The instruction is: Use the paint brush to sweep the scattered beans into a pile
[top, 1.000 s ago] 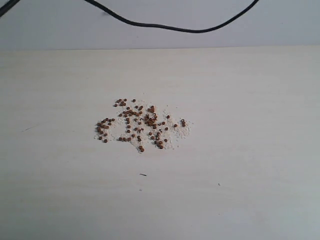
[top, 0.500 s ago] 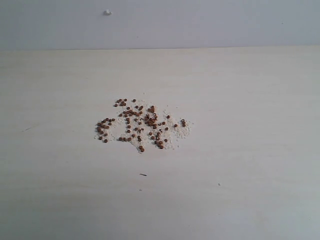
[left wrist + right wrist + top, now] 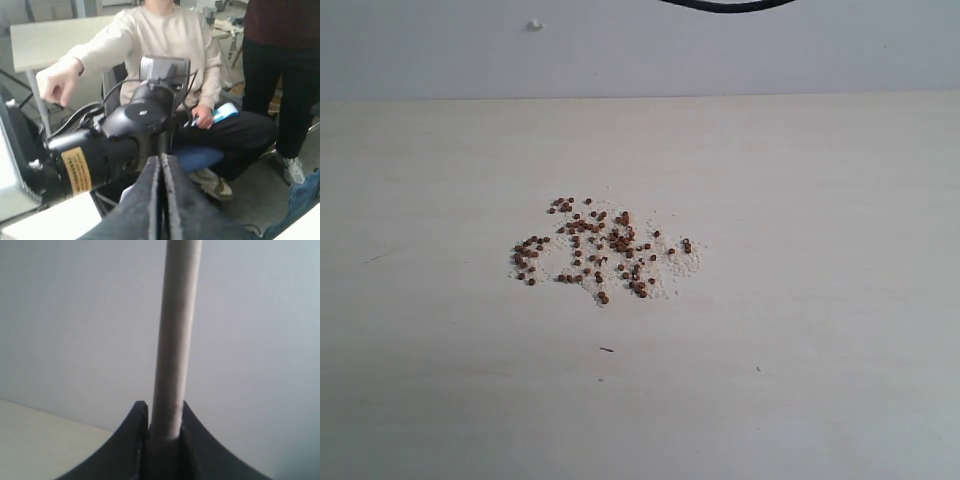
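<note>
The beans (image 3: 605,250) lie as a loose patch of small reddish-brown grains mixed with pale crumbs, in the middle of the light table (image 3: 820,300) in the exterior view. Neither gripper shows in that view. In the right wrist view my right gripper (image 3: 165,407) is shut on the pale handle of the paint brush (image 3: 180,330), which rises straight out from between the fingers; its metal band and bristles are out of view. My left gripper (image 3: 161,160) is shut with nothing between its fingers and faces away from the table, toward a seated person.
A few dark specks lie on the table in front of the beans. A loop of black cable (image 3: 730,5) hangs at the top edge before the grey wall. In the left wrist view a seated person (image 3: 165,45) is behind the other arm (image 3: 100,145).
The black cable that hung across the top a second ago swung out of view, and now only a short loop shows at the top edge. The beans have not moved.
</note>
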`<action>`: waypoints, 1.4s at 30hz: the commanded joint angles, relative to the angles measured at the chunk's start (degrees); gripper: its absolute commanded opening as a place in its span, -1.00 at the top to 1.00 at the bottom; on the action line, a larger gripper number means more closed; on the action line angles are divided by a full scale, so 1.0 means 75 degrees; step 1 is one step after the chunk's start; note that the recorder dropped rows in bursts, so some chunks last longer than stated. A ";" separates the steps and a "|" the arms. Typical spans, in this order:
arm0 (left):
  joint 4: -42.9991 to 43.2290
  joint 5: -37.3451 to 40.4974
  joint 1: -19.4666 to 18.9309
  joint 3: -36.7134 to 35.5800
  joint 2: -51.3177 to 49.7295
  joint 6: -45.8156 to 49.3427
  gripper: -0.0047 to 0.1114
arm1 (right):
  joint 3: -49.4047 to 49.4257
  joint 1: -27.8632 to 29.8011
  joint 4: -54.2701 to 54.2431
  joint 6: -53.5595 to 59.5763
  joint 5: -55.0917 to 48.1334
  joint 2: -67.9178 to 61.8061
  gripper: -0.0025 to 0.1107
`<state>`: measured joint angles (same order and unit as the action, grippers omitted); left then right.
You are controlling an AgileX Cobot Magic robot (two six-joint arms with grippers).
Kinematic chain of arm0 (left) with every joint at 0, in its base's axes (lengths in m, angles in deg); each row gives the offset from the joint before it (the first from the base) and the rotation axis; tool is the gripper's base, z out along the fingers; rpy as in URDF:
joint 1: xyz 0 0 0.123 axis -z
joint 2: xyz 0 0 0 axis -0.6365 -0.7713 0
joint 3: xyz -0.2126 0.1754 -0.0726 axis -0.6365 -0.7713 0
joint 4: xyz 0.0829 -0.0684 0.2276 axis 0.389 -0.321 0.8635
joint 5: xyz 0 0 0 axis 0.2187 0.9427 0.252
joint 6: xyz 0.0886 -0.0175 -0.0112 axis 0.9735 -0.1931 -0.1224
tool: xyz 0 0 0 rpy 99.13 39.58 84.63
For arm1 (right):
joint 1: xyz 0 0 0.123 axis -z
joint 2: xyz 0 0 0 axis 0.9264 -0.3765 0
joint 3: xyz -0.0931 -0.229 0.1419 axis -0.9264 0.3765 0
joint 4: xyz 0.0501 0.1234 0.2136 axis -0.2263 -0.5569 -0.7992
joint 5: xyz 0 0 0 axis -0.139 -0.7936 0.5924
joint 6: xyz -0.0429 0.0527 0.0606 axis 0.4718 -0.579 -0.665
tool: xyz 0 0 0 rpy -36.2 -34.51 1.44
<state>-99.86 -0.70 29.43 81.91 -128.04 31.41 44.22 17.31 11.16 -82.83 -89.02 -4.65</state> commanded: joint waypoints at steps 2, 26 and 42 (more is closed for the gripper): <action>0.2471 -0.0679 -0.0184 -0.0004 0.0338 -0.1580 0.92 | -0.0031 -0.0016 0.0841 -0.0759 -0.0298 -0.0581 0.96; 0.8440 -0.9015 -0.1090 -0.7016 0.4313 -0.7260 0.92 | -0.0503 -0.0016 0.1143 -0.3323 -0.0675 -0.2805 0.96; 0.5245 -1.3744 -0.5127 -1.2599 0.6070 -0.6765 0.92 | -0.0503 -0.0016 0.1143 -0.3311 -0.0155 -0.3517 0.96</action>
<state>-55.15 -98.40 -6.83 -9.22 -83.31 -19.48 40.88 17.31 18.60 -107.51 -90.50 -29.85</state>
